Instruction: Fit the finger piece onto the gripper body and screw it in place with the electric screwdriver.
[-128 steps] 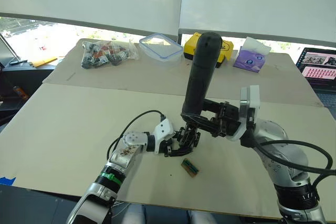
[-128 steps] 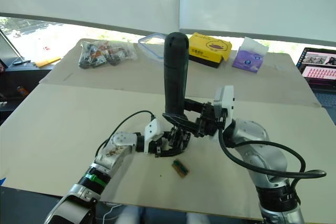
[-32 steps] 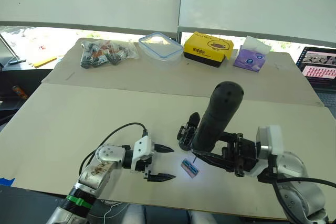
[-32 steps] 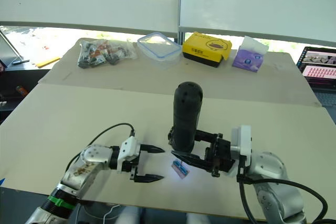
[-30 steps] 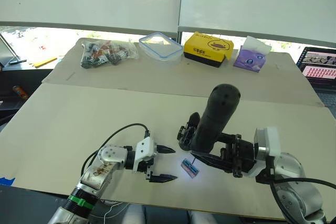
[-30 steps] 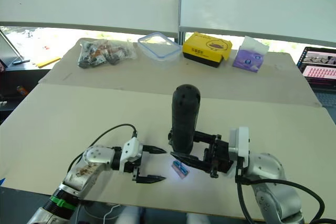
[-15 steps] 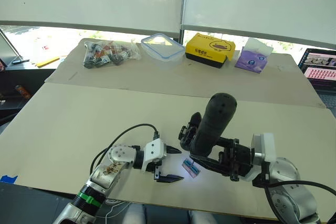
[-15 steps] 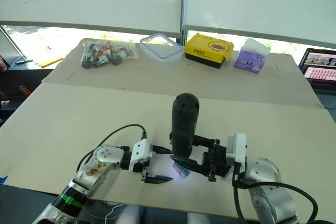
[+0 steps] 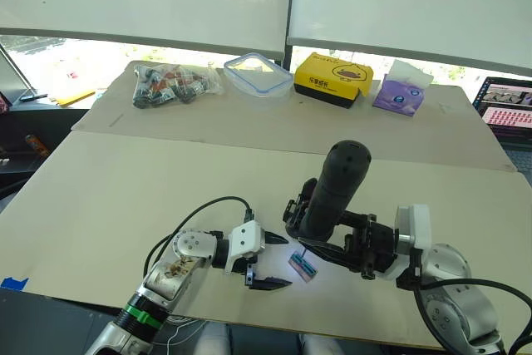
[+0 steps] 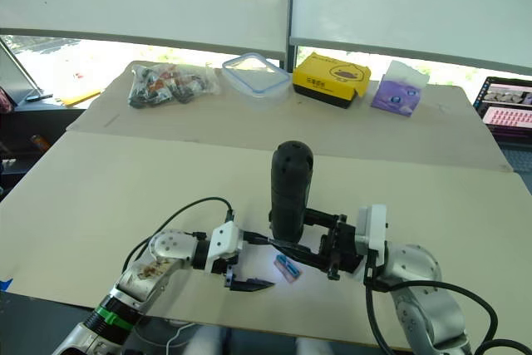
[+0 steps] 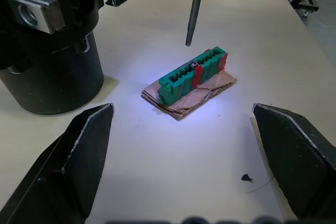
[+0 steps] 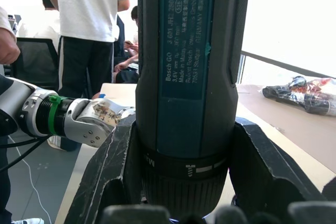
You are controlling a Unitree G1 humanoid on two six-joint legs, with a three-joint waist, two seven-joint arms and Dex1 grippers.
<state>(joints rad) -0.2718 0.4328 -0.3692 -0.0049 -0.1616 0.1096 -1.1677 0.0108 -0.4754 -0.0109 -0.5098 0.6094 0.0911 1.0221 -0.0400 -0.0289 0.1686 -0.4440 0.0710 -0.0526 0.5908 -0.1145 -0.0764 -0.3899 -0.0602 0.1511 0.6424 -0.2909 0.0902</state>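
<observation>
**op_remote:** Gripper body (image 11: 50,51) is standing on the table (image 9: 125,189) on its round base, just beyond my left gripper (image 9: 268,260) and a bit toward the right arm's side of it. From the head cam it's mostly tucked behind the electric screwdriver (image 9: 332,189). Can't honestly pick out the finger piece as its own thing, so I won't place it.

**benchrat:** what's the right arm doing?

**op_remote:** My right gripper (image 12: 181,203) has its two fingers clamped round the lower barrel of the screwdriver, one each side. Tool's held close to upright, top leaning a little away from me. The thin metal bit (image 11: 195,6) points down and its tip hangs just above a small green block (image 11: 193,74) that's sitting on a bit of brown wrap, apart from it, not touching. Tool's light makes a bright patch on the table around that block.

**benchrat:** and the left?

**op_remote:** Spread wide, holding nothing. The block lies between and just ahead of its fingertips, base of the gripper body right next to the block.

**benchrat:** anything else around?

**op_remote:** Far edge of the table, well away from both arms: a bag of parts (image 9: 166,85), a clear lidded container (image 9: 258,72), a yellow box (image 9: 332,82), a purple tissue pack (image 9: 399,93). Right wrist cam also catches a person (image 12: 86,30) standing in the background.
</observation>
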